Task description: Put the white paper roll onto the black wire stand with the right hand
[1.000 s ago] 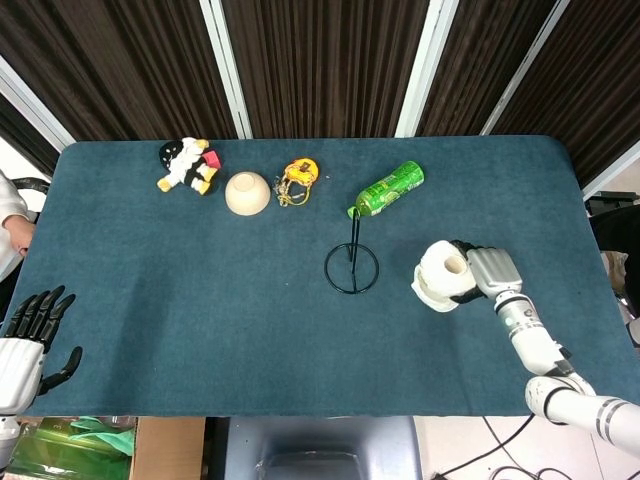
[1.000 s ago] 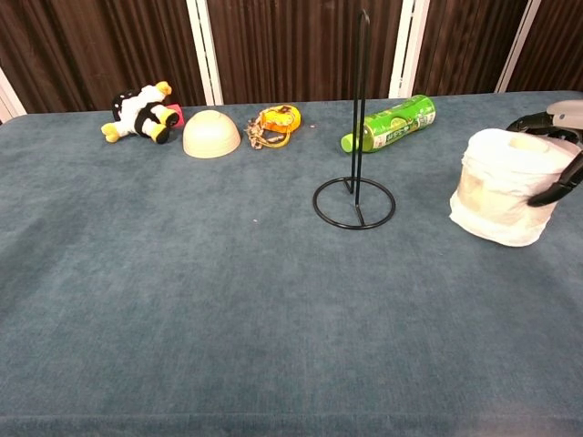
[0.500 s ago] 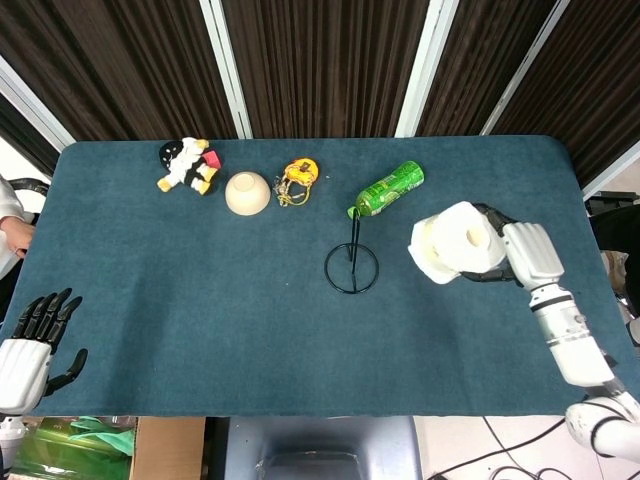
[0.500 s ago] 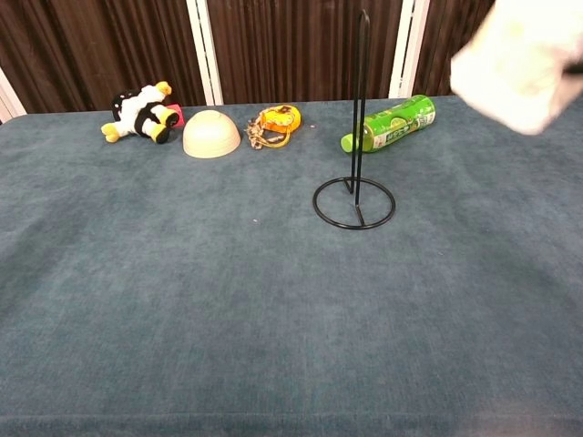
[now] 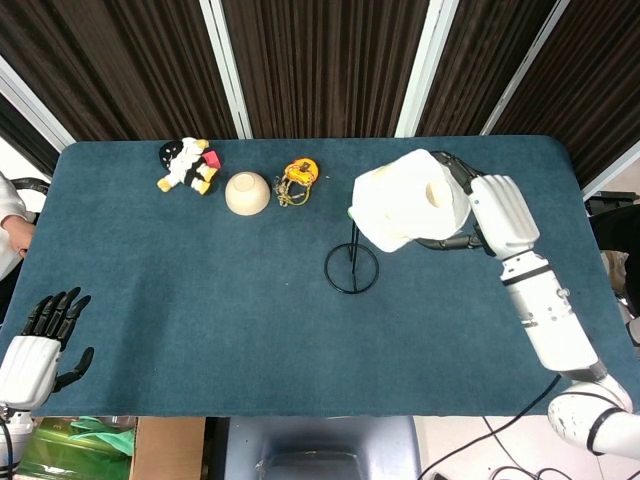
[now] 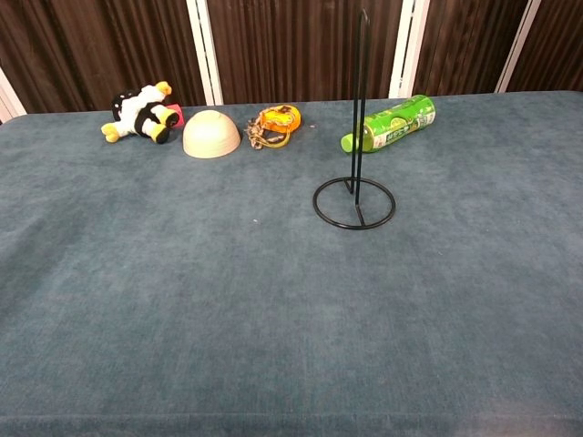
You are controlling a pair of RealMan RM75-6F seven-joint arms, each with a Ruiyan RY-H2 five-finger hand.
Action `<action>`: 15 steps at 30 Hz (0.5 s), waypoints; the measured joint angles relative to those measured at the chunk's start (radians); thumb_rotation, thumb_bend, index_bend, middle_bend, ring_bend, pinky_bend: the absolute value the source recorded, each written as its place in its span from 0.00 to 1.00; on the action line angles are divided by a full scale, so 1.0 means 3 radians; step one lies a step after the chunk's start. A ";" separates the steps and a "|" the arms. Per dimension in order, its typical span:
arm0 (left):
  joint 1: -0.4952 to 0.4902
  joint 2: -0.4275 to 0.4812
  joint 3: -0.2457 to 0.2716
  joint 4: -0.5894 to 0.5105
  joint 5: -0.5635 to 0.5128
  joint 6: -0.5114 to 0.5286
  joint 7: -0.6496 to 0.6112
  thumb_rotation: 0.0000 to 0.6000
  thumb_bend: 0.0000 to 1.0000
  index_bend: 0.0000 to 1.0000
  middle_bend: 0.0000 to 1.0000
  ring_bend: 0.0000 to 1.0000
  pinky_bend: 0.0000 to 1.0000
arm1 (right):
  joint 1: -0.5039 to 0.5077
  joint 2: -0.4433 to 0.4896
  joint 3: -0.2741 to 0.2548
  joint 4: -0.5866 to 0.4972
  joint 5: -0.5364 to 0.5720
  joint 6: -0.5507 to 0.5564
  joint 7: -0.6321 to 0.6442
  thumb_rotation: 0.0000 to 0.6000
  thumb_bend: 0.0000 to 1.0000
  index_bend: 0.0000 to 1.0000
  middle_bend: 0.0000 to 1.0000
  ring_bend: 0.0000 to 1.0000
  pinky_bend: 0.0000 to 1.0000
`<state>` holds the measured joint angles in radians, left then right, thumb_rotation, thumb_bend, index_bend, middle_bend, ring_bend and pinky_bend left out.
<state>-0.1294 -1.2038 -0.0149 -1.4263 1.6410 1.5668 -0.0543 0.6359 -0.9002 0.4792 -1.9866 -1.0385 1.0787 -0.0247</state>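
Note:
In the head view my right hand [image 5: 495, 210] holds the white paper roll [image 5: 405, 203] up in the air, its core hole [image 5: 438, 194] facing up. The roll hangs just right of and above the black wire stand [image 5: 351, 267], covering the stand's upper rod in that view. The chest view shows the stand [image 6: 355, 202] alone, with its ring base on the blue cloth and its rod upright; roll and right hand are out of that frame. My left hand [image 5: 40, 347] hovers open over the table's near left corner.
Along the far side lie a plush toy [image 5: 186, 166], an upturned beige bowl [image 5: 247, 193], an orange trinket [image 5: 298, 178] and a green bottle [image 6: 389, 123] on its side just behind the stand. The blue table [image 5: 180, 300] spreads wide in front.
My right hand has lifted the roll off the table and carried it up and left, toward the stand's top. It has risen out of the chest view. The left hand barely shifted.

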 measured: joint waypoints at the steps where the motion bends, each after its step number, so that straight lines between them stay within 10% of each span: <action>1: -0.0001 0.0000 -0.0001 0.0003 -0.0009 -0.0010 -0.0002 1.00 0.42 0.00 0.00 0.00 0.10 | 0.0061 -0.0009 0.0014 -0.0020 0.0109 0.0013 -0.0150 1.00 0.22 0.74 0.69 0.71 0.59; 15: -0.0046 -0.0008 0.0007 0.0008 -0.0019 -0.0090 -0.0050 1.00 0.42 0.00 0.00 0.00 0.09 | 0.0771 -0.0321 -0.0133 -0.0068 0.1305 0.0108 -0.1396 1.00 0.22 0.69 0.69 0.69 0.56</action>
<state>-0.1433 -1.2061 -0.0127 -1.4240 1.6354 1.5399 -0.0691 0.8671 -0.9965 0.4393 -2.0069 -0.6470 1.1111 -0.4436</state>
